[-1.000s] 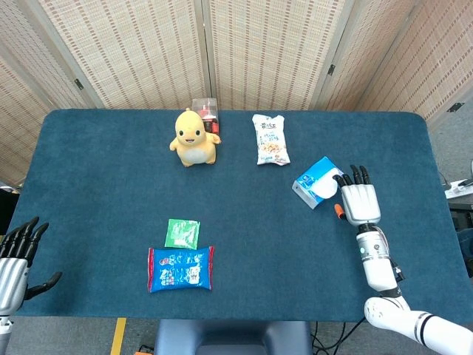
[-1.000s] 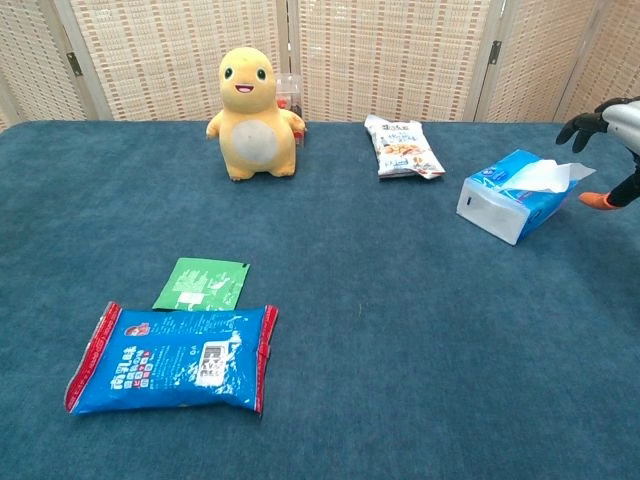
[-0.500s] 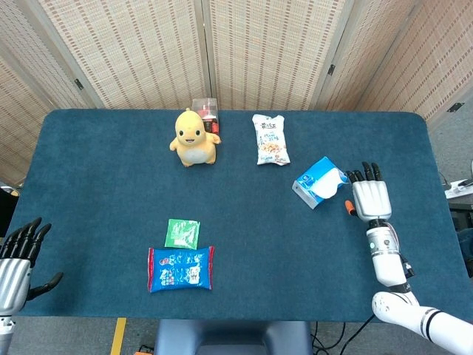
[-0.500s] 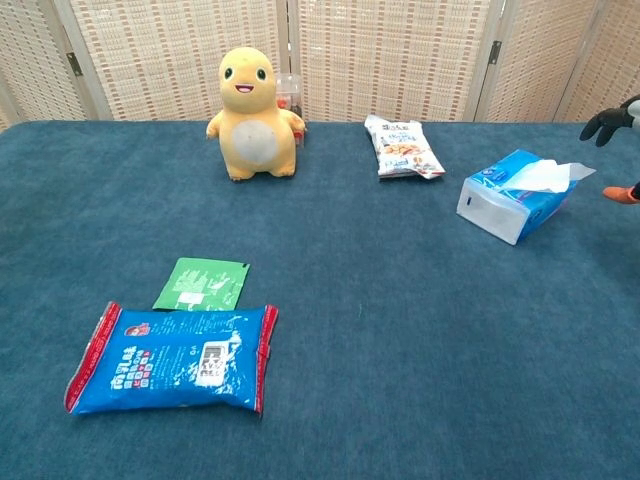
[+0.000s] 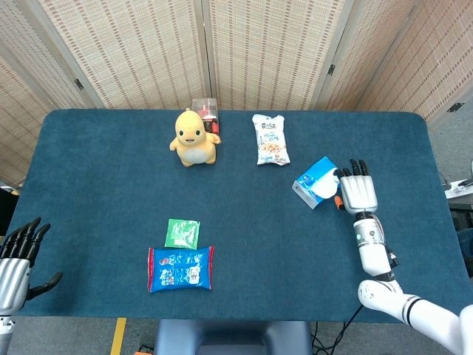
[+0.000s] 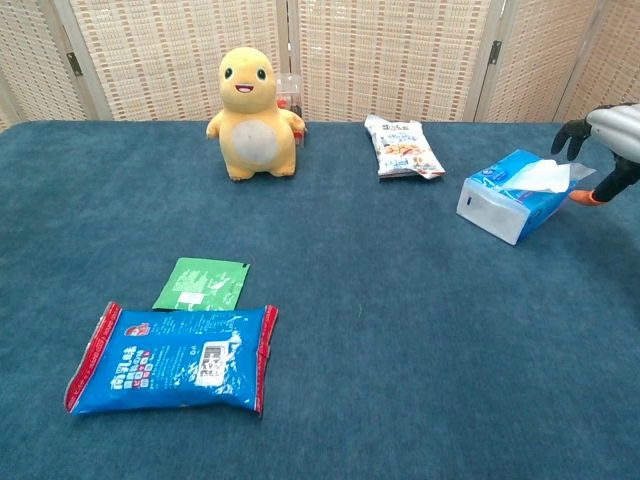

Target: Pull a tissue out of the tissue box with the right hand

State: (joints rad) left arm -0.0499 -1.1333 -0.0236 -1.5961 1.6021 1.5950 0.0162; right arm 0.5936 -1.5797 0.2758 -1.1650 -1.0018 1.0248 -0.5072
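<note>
Still nothing pulled: the tissue (image 6: 545, 176) sticks out of the tissue box (image 5: 315, 182).
Your right hand (image 5: 357, 194) hovers just beside it, fingers spread, holding nothing; you have yet to pinch and draw.

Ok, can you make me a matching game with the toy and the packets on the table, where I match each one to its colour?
Things:
1. plush toy
2. big snack packet
3. small flat packet
4. tissue sticking out of the tissue box

Colours:
A. white
B. green
C. yellow
D. blue with red ends

Pairs: 1-C, 2-D, 3-B, 4-A
</note>
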